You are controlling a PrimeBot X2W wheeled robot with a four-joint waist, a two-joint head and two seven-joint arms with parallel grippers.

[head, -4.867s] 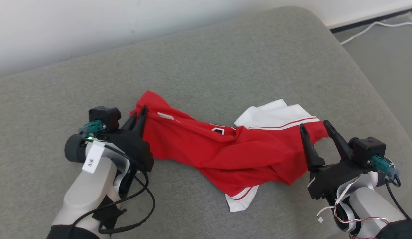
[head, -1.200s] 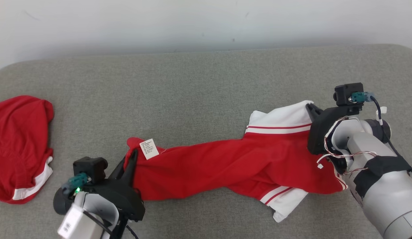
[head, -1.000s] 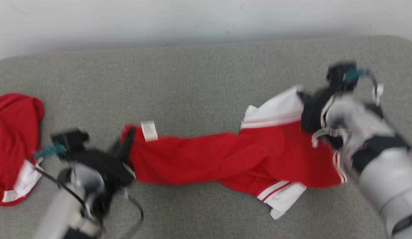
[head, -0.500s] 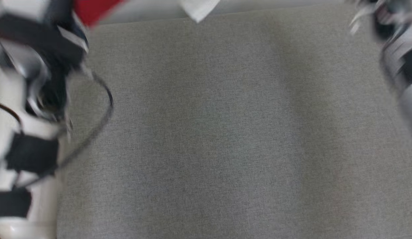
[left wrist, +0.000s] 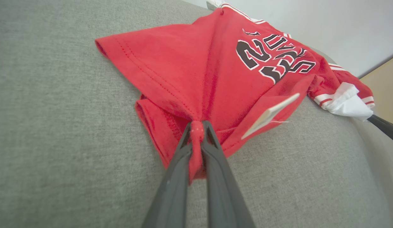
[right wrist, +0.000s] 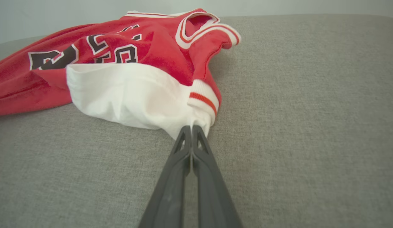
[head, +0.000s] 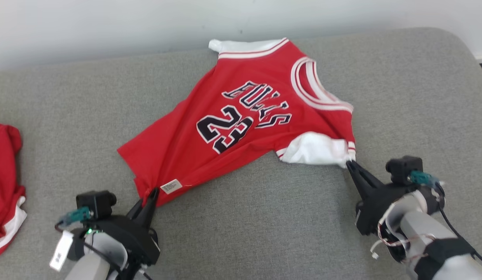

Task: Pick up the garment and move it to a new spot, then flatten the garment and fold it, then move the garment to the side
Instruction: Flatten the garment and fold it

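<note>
A red jersey [head: 241, 116] lies face up on a grey cushion [head: 264, 225], its black number 23 and lettering showing. It is spread on a slant, with the hem toward the lower left and the white-trimmed collar [head: 315, 87] toward the upper right. One white sleeve [head: 245, 46] reaches the back edge of the cushion by the pale wall [head: 109, 27]. The left claw [head: 151, 193] is clenched on the near corner of the hem. In the left wrist view a pinch of red cloth is bunched between its two dark fingers, and the fabric fans out from there in creases. A white label [head: 172, 186] sticks out of the hem just beside that grip. The right claw [head: 350, 165] is clenched on the rim of the near white sleeve [head: 316, 151]. In the right wrist view its fingers meet at the tips with white cloth caught between them, and the sleeve puffs up loosely behind. Both claws sit low at the cushion, well apart, with the jersey's near edge stretched between them. A second red garment [head: 6, 175] with a white band lies crumpled at the cushion's left end, well apart from the jersey.
</note>
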